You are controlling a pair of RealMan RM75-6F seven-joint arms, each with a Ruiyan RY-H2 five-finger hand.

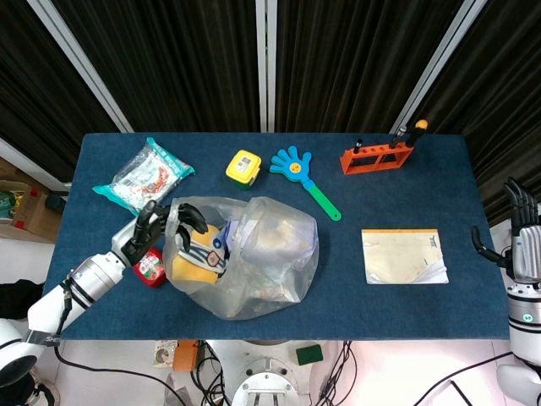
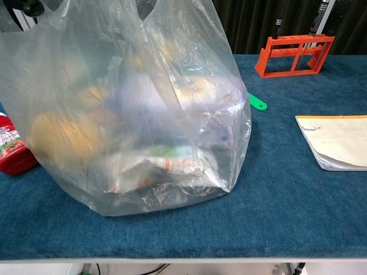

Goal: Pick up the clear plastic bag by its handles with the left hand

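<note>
**A:** Where's your bag right now?

**B:** The clear plastic bag [image 1: 249, 258] sits on the blue table [image 1: 406, 182], front-left of centre, bottom still flat on the cloth in the chest view. It's full: something yellow and round, a striped item, some packets. Contents are blurred through the film, so I can't name them.

**A:** And your left hand?

**B:** Your left hand [image 1: 165, 222] is at the bag's left upper edge, dark fingers [image 1: 191, 217] curled over the rim where the handles bunch up. Looks like plastic is hooked under them, but I can't tell if you actually have both handles or just the rim. In the chest view only a dark bit of it shows at the top left corner, behind the film.

**A:** What's around that hand?

**B:** A red ketchup bottle [image 1: 150, 266] lies just under your wrist, touching the bag's left side. A clear snack packet [image 1: 144, 174] is just behind the hand. Further right of it, behind the bag: a yellow box [image 1: 243, 166] and a blue hand-shaped clapper [image 1: 302, 176] with a green handle. Well to the right, an orange rack [image 1: 377, 156] with pens at the back and a notepad [image 1: 404, 255] nearer the front.

**A:** Right hand?

**B:** Your right hand [image 1: 522, 245] is off the table's right edge, well clear of everything, fingers up and apart, holding nothing.
</note>
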